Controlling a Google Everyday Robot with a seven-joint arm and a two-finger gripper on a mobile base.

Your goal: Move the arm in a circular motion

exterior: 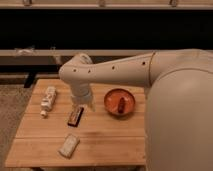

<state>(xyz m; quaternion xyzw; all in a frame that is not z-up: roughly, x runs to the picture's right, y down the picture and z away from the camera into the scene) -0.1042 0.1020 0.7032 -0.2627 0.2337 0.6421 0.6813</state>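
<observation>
The cream-white arm (125, 70) reaches from the right edge across the wooden table (45, 135), with a thick tubular segment, small dark screw holes and a rounded joint at the left. Its ribbed wrist points down over the table's middle. The gripper (86, 106) hangs below the wrist, well above the table, near a dark flat box (75, 116).
An orange bowl (119, 102) with a small brown item inside sits right of the gripper. A white bottle (48, 99) lies at the table's left. A pale packet (69, 145) lies near the front. A dark shelf unit stands behind the table.
</observation>
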